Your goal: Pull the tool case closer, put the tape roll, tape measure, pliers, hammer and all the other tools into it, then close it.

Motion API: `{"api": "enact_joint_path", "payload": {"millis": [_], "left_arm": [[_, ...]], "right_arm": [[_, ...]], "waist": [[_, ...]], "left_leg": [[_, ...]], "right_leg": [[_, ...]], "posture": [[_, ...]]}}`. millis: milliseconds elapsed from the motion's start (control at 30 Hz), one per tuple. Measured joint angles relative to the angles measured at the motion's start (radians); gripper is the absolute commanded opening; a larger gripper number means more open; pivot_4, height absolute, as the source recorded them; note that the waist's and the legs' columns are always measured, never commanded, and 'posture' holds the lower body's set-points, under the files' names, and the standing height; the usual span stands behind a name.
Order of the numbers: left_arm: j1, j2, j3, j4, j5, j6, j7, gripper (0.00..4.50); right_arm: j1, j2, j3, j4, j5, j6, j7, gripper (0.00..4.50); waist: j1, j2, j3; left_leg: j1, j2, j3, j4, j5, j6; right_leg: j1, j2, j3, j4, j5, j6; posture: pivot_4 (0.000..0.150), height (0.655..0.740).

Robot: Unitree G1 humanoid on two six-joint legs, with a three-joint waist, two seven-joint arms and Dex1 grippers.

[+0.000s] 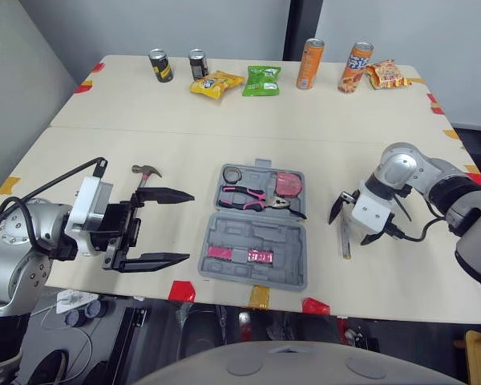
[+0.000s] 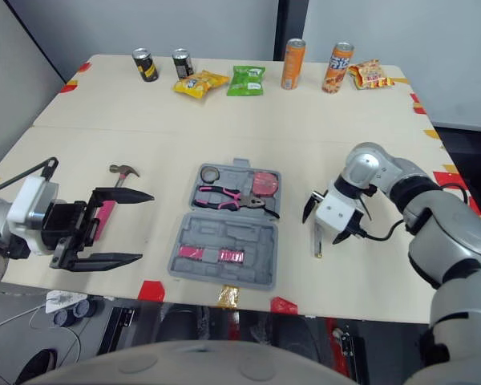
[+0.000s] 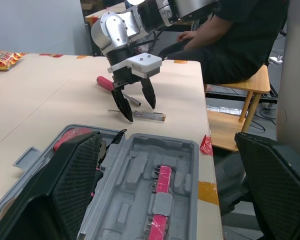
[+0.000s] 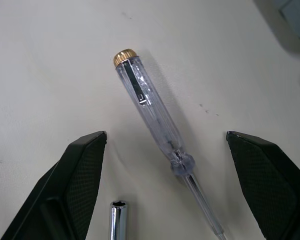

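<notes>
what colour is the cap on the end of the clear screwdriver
Gold cap on the screwdriver, clearest in the right wrist view.

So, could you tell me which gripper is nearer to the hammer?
Left. The left gripper sits open just beside the hammer; the right gripper is across the tool case, over a clear screwdriver.

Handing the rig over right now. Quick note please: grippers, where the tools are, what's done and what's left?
Left gripper: open, empty, left of the open tool case, by the hammer lying on the table.
Right gripper: open, empty, over the clear tester screwdriver on the table right of the case; a red-handled tool lies near it.
Done: tape roll, pliers and tape measure are in the case.
Left: hammer, tester screwdriver, red-handled tool, then close the case.
</notes>
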Motion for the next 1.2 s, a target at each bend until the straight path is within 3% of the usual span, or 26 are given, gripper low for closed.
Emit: {"api": "enact_joint_path", "payload": {"millis": [100, 133, 500, 533, 733, 900, 1067, 1200], "left_arm": [[0.000, 0.000, 0.000, 0.000, 0.000, 0.000, 0.007, 4.50], [0.000, 0.000, 0.000, -0.001, 0.000, 0.000, 0.009, 4.50], [0.008, 0.000, 0.000, -0.002, -0.002, 0.000, 0.021, 4.50], [0.008, 0.000, 0.000, -0.002, -0.002, 0.000, 0.021, 4.50], [0.009, -0.002, 0.000, -0.002, -0.002, -0.001, 0.032, 4.50], [0.014, -0.008, 0.001, -0.004, -0.007, -0.003, 0.041, 4.50], [0.025, -0.018, 0.002, -0.016, -0.018, 0.000, 0.057, 4.50], [0.024, -0.027, -0.001, -0.026, -0.029, 0.007, 0.067, 4.50]], "right_arm": [[-0.018, 0.022, 0.000, 0.042, -0.015, -0.020, 0.000, 4.05], [-0.020, 0.032, 0.000, 0.052, -0.017, -0.025, 0.000, 3.82], [-0.043, 0.085, -0.045, 0.126, -0.076, -0.056, 0.000, 0.21], [-0.043, 0.085, -0.046, 0.126, -0.076, -0.056, 0.000, 0.04], [-0.039, 0.041, -0.044, 0.095, -0.054, -0.050, 0.000, 0.04], [-0.009, -0.091, -0.053, -0.073, 0.053, 0.052, -0.002, 0.04], [0.121, -0.263, -0.215, -0.391, 0.211, 0.403, -0.012, 0.04], [0.371, -0.412, -0.382, -0.675, 0.306, 0.761, -0.104, 0.04]], "waist": [[0.000, 0.000, 0.000], [0.000, 0.000, 0.000], [0.006, 0.000, 0.000], [0.006, 0.000, 0.000], [0.007, 0.000, 0.000], [0.010, 0.000, 0.000], [0.022, -0.001, 0.000], [0.053, -0.001, 0.000]], "left_leg": [[0.000, 0.000, 0.000, 0.000, 0.000, 0.000], [0.000, 0.000, 0.000, 0.000, 0.000, 0.000], [0.000, 0.000, 0.000, 0.001, 0.000, 0.000], [0.000, 0.000, 0.000, 0.001, 0.000, 0.000], [0.000, 0.000, 0.000, 0.001, 0.000, 0.000], [0.000, 0.000, 0.001, 0.001, 0.000, 0.000], [0.000, 0.000, 0.001, -0.001, -0.001, -0.001], [0.000, 0.000, 0.002, -0.002, -0.001, -0.002]], "right_leg": [[0.000, 0.000, 0.000, 0.000, 0.000, 0.000], [0.000, 0.000, 0.000, 0.000, 0.000, 0.000], [0.000, 0.000, 0.000, 0.000, 0.000, 0.000], [0.000, 0.000, 0.000, 0.000, 0.000, 0.000], [0.000, 0.000, 0.000, 0.000, 0.000, 0.000], [0.000, 0.001, 0.001, 0.000, 0.000, 0.000], [0.001, 0.002, 0.003, -0.003, 0.001, 0.002], [0.002, 0.002, 0.004, -0.009, 0.002, 0.004]], "posture": [[0.150, 0.7400], [0.150, 0.7400], [0.150, 0.7400], [0.150, 0.7400], [0.150, 0.7400], [0.150, 0.7400], [0.150, 0.7400], [0.150, 0.7400]]}}
